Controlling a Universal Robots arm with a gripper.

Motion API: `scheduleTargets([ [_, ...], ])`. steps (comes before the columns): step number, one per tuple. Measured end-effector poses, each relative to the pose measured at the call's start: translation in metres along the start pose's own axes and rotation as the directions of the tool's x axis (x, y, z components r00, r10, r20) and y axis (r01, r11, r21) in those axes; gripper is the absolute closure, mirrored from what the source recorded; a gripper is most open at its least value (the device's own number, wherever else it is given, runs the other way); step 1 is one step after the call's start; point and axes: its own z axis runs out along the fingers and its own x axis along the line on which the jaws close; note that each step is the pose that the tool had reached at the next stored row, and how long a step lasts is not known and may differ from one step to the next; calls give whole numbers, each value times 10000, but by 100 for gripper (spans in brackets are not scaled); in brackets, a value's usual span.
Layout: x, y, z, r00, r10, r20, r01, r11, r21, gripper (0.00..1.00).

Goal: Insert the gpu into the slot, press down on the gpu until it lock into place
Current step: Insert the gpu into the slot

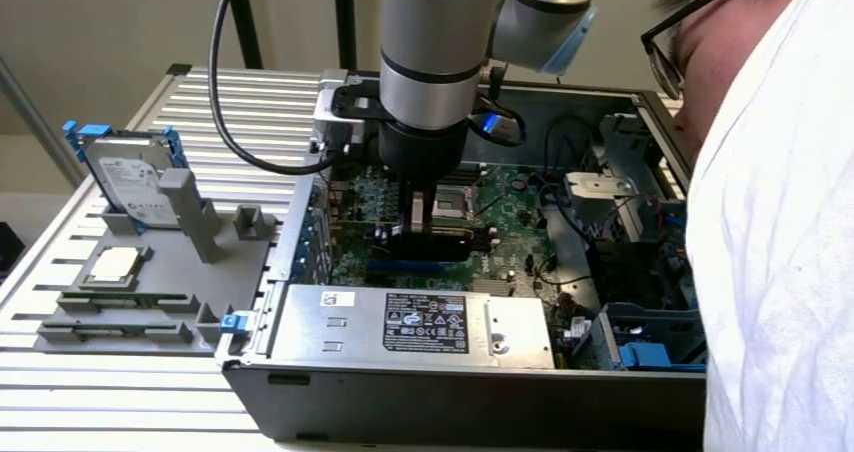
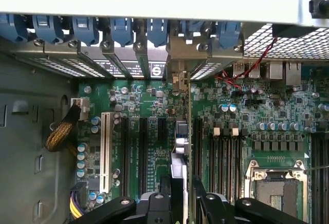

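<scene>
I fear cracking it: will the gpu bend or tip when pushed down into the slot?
Probably stiff: the gpu looks like a flat rigid board. It stands thin on edge, so an off-centre push may tip it.

The arm (image 1: 430,32) is a fat round tube, shiny silver-grey, with a black ring around it. Its joints have light blue caps (image 1: 571,40). A thin black cable (image 1: 214,82) loops beside it. The hand (image 1: 434,234) is black, with little round silver screws (image 2: 125,202) on it.
</scene>
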Motion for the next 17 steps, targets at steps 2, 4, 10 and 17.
scheduleTargets([
  [2,0,0,1,10000,3,1,-3,10000,1,74],
  [4,0,0,3,10000,20,1,-20,10000,1,74],
  [10,0,0,8,10000,82,2,-82,10000,4,74],
  [17,1,0,16,10000,86,3,-86,10000,6,74],
])
